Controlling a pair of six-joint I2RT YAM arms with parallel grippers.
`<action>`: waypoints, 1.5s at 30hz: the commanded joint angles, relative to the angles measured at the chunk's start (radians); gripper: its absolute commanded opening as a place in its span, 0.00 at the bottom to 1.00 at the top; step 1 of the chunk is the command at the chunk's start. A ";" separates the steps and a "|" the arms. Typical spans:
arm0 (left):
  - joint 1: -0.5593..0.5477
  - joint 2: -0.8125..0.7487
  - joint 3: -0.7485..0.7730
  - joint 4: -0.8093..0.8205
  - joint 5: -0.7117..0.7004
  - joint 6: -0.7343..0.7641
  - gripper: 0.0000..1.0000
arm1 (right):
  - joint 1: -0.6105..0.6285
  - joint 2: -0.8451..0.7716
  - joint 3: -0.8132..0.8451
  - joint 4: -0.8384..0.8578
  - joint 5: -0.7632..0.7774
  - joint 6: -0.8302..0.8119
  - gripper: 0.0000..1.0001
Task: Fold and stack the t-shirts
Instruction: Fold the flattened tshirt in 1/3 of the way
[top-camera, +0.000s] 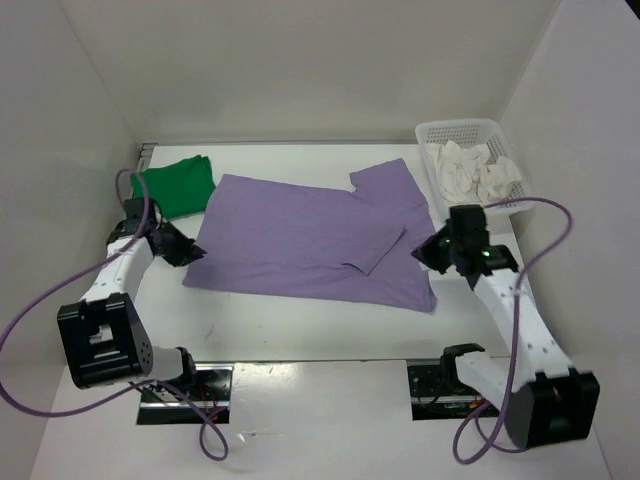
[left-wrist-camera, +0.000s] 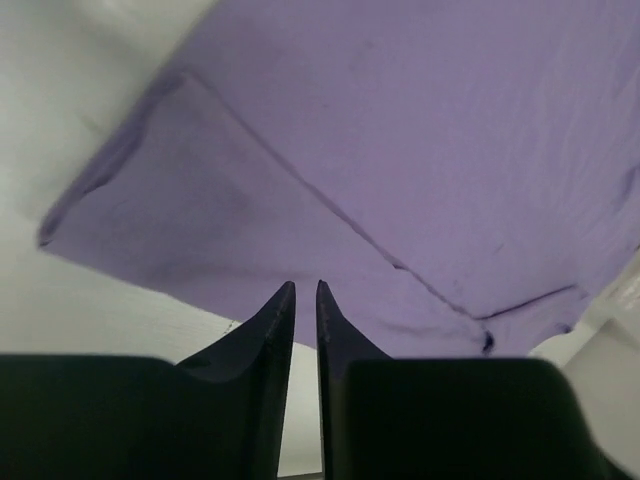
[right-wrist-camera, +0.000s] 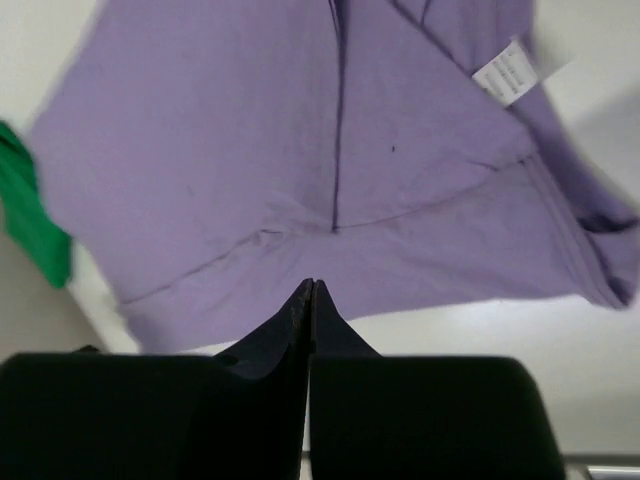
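matt purple cloth shirt, white plastic basket

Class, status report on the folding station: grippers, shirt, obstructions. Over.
Left gripper nearly shut, empty, at purple shirt left edge. Right gripper shut, empty, at its right edge. Shirt flat, one sleeve folded in. Green shirt folded far left. Nothing blocking.
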 joint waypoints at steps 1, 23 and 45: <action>-0.117 0.010 0.078 0.107 -0.078 -0.010 0.19 | 0.159 0.152 -0.079 0.272 -0.044 0.047 0.00; -0.622 0.136 -0.045 0.331 -0.156 -0.073 0.32 | 0.347 0.498 -0.134 0.530 0.096 0.033 0.30; -0.503 0.174 -0.089 0.312 -0.212 0.025 0.34 | 0.347 0.562 -0.112 0.619 0.028 -0.006 0.23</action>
